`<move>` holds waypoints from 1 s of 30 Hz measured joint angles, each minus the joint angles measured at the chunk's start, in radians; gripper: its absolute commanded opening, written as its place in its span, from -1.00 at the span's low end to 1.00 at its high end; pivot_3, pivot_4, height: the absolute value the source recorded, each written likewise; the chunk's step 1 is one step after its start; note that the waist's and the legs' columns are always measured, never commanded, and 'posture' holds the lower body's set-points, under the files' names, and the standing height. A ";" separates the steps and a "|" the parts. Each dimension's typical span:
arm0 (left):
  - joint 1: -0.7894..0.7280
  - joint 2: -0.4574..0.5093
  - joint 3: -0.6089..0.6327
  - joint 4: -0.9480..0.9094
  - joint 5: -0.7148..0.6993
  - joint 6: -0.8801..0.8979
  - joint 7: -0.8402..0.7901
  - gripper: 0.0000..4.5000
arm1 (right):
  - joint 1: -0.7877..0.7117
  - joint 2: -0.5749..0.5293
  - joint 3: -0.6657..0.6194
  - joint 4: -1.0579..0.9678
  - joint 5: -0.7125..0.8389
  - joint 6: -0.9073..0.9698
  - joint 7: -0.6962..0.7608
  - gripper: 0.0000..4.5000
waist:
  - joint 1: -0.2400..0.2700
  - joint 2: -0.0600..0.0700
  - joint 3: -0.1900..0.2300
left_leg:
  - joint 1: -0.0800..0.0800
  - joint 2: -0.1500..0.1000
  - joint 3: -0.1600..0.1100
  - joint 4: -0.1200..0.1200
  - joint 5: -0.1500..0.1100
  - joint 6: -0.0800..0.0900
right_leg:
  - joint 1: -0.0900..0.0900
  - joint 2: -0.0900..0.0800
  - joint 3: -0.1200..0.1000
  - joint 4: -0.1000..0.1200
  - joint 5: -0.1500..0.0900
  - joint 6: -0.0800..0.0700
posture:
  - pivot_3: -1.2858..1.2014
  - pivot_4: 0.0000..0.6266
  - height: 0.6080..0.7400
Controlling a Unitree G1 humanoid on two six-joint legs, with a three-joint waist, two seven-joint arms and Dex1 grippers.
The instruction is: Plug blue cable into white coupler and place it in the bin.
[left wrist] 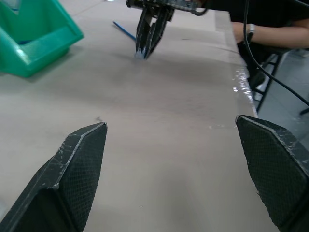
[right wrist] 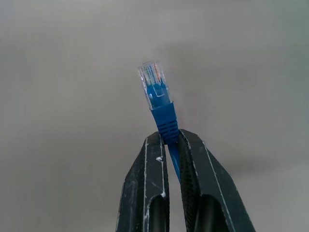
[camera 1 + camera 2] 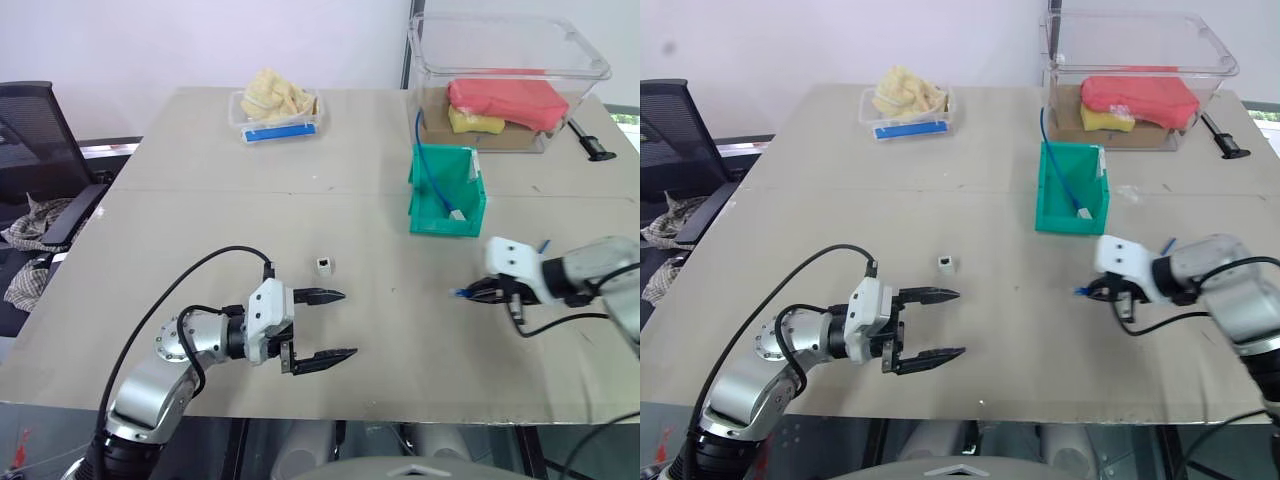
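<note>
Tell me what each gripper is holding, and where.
Right gripper pinches the blue cable on the ribbed boot behind its plug. Left gripper holds nothing.

Head stereo pair looks forward and down over the table point(image 3: 380, 330); both eyes share the whole tabletop. Left wrist view runs low between its fingers point(image 1: 77, 169) toward the right gripper point(image 1: 145, 48). Right wrist view sits close above its fingertips point(image 2: 149, 159).

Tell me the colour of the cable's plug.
Clear plug, on the blue cable; best in right wrist view.
</note>
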 measured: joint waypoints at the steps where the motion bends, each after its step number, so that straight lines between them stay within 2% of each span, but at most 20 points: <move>1: -0.010 0.000 -0.001 0.008 0.012 0.000 0.006 0.96 | -0.005 0.018 0.026 -0.003 -0.018 0.012 -0.023 -0.97 | 0.002 0.000 0.000 | 0.000 0.000 0.000 0.000 0.000 0.000 | 0.000 0.000 0.000 0.000 0.000 0.000 | 0.03 -0.52 1.00; 4: -0.080 0.000 -0.030 0.042 0.061 0.034 0.041 0.96 | -0.029 0.078 0.066 0.036 -0.066 -0.015 -0.097 -0.57 | 0.008 -0.003 -0.002 | 0.001 -0.002 0.000 0.001 0.001 -0.001 | 0.002 0.001 0.000 0.000 0.000 0.000 | 0.03 -0.52 1.00; 6: -0.121 -0.006 -0.052 0.062 0.069 0.056 0.042 0.96 | -0.016 0.103 0.041 0.055 -0.060 -0.029 -0.135 -0.14 | 0.006 -0.007 -0.003 | 0.001 -0.001 0.000 0.001 0.001 -0.001 | 0.002 0.003 0.000 0.000 0.000 0.000 | 0.03 -0.52 1.00; 8: -0.176 -0.023 -0.080 0.088 0.074 0.091 0.045 0.96 | 0.058 0.109 -0.033 0.038 -0.024 -0.063 -0.164 0.43 | 0.011 -0.007 -0.003 | 0.001 -0.001 -0.001 0.001 0.001 -0.001 | 0.002 0.003 -0.001 0.000 0.000 0.000 | 0.03 -0.52 1.00; 9: -0.184 -0.028 -0.081 0.090 0.074 0.099 0.047 0.96 | 0.076 0.111 -0.047 0.033 -0.012 -0.066 -0.167 0.52 | 0.013 -0.007 -0.003 | 0.001 -0.001 -0.001 0.001 0.001 -0.002 | 0.002 0.003 -0.001 0.000 0.000 0.000 | 0.03 -0.52 1.00; 11: -0.239 -0.039 -0.107 0.119 0.083 0.124 0.048 0.96 | 0.177 0.130 -0.141 -0.034 0.070 -0.070 -0.176 0.99 | 0.018 -0.006 -0.003 | 0.000 -0.001 -0.002 0.001 0.002 -0.003 | 0.001 0.004 -0.001 0.000 0.000 0.000 | 0.03 -0.52 1.00; 14: -0.298 -0.055 -0.135 0.146 0.101 0.138 0.045 0.96 | 0.300 0.143 -0.265 -0.139 0.159 -0.077 -0.179 0.99 | 0.016 -0.006 -0.003 | -0.001 -0.001 -0.001 0.000 0.002 -0.003 | 0.000 0.004 0.000 0.000 0.000 0.001 | 0.03 -0.52 1.00; 15: -0.359 -0.081 -0.157 0.175 0.106 0.164 0.041 0.96 | 0.474 0.177 -0.429 -0.257 0.206 -0.111 -0.193 0.99 | 0.037 -0.005 -0.003 | -0.003 -0.003 -0.007 0.000 0.000 0.000 | 0.001 0.002 -0.006 -0.001 -0.001 0.002 | 0.03 -0.52 1.00; 17: -0.391 -0.084 -0.166 0.206 0.112 0.173 0.035 0.96 | 0.578 0.196 -0.504 -0.318 0.224 -0.130 -0.200 0.99 | 0.040 -0.006 -0.003 | -0.002 -0.002 -0.007 0.001 0.000 -0.001 | 0.002 0.003 -0.007 0.000 -0.001 0.002 | 0.03 -0.52 1.00; 18: -0.437 -0.098 -0.194 0.248 0.126 0.173 0.018 0.96 | 0.696 0.242 -0.595 -0.382 0.236 -0.152 -0.221 0.99 | 0.044 -0.005 -0.003 | -0.003 -0.003 -0.007 0.001 0.000 -0.001 | 0.002 0.003 -0.006 0.000 -0.001 0.002 | 0.03 -0.52 1.00; 20: -0.491 -0.118 -0.226 0.305 0.151 0.166 -0.007 0.96 | 0.858 0.319 -0.692 -0.477 0.252 -0.187 -0.259 0.99 | 0.040 -0.004 -0.003 | -0.001 -0.003 -0.007 0.001 0.000 -0.001 | 0.003 0.003 -0.007 0.000 -0.001 0.002 | 0.03 -0.52 1.00; 25: -0.590 -0.171 -0.311 0.359 0.209 0.167 -0.032 0.96 | 1.023 0.422 -0.749 -0.592 0.252 -0.243 -0.340 0.99 | 0.011 -0.005 -0.003 | 0.003 -0.001 -0.003 0.002 0.000 0.000 | 0.005 0.005 -0.002 0.001 -0.001 0.002 | 0.03 -0.52 1.00; 30: -0.686 -0.231 -0.366 0.450 0.264 0.166 -0.053 0.96 | 1.073 0.466 -0.733 -0.626 0.233 -0.270 -0.410 0.99 | 0.008 -0.005 -0.003 | 0.004 -0.001 -0.002 0.003 0.000 0.000 | 0.005 0.006 -0.001 0.003 -0.001 0.003 | 0.03 -0.52 1.00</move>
